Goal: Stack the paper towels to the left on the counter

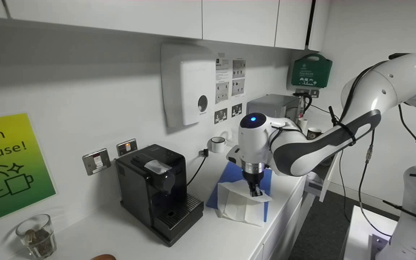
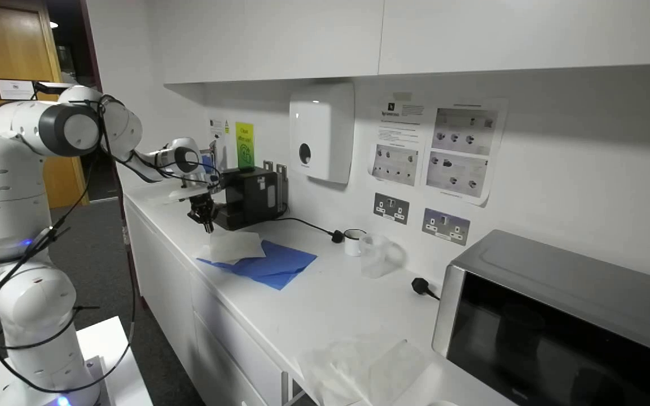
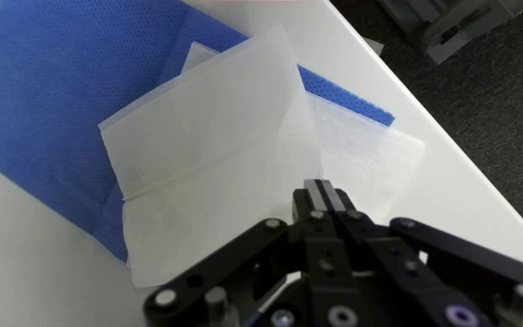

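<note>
Pinching the edge of the top white paper towel (image 3: pixel 211 159), the claw (image 3: pixel 319 184) has its two fingers together and points down at the counter (image 1: pixel 114 228). From where I stand, that part of the towel looks lifted, like a little tent flap. A crease runs across the towel near the middle. More white paper (image 3: pixel 366 154) pokes out underneath; I can't tell if it is a second towel or a fold of the same one. All this white paper lies partly on a big blue cloth (image 3: pixel 61 95), which peeks out on more than one side. The pile is near the front edge of the counter, close to the black coffee machine (image 1: pixel 141 191).

A white mug (image 2: pixel 353 243) with a dark rim sits back by the wall (image 1: pixel 81 101), and a see-through cup (image 2: pixel 374 257) is just beside it. Up on the wall hangs a white box (image 2: pixel 325 127) with a round dark window. The grey microwave (image 2: pixel 534 321) is well apart from the pile, farther along the counter. Near the microwave lies a thin, crumpled pale sheet (image 2: pixel 367 363), and I can't tell if it is paper or plastic.
</note>
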